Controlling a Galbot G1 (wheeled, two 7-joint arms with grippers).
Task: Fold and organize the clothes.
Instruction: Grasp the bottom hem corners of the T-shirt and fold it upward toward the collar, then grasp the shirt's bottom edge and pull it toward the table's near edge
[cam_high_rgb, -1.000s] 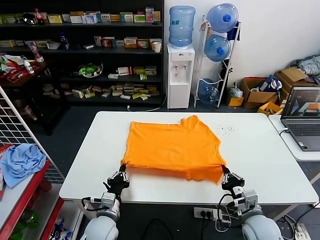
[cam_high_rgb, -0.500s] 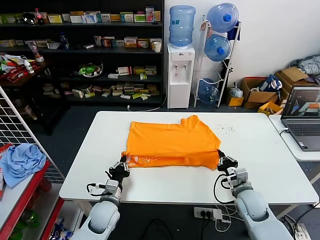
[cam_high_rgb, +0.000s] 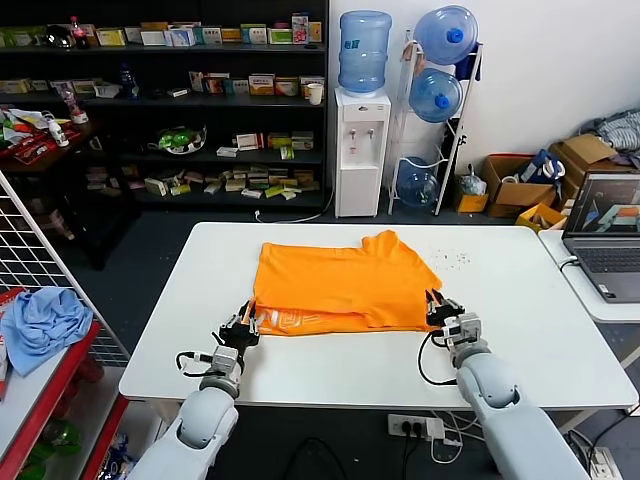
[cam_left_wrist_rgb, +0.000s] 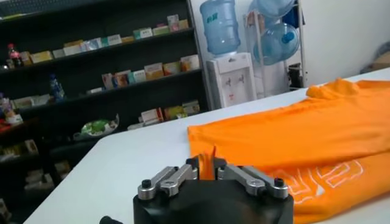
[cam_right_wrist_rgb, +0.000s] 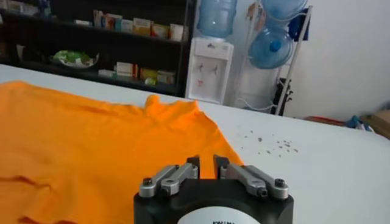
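Watching the orange T-shirt (cam_high_rgb: 340, 290) folded on the desk (cam_high_rgb: 520, 300), I see the left pincer (cam_high_rgb: 243, 325) and right pincer (cam_high_rgb: 443, 312) at its near corners, narrowly parted. Withdrawing carelessly, I could snag the hem and undo the fold.

Orange T-shirt (cam_high_rgb: 340, 285) folded flat, lettering exposed

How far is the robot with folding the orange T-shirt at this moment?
Done: the near hem of the orange T-shirt is folded up over the body, so white lettering shows along the near edge. In hand: the left gripper and right gripper sit at the fold's two corners on the white table. Left: further folds, as the shirt is wide.
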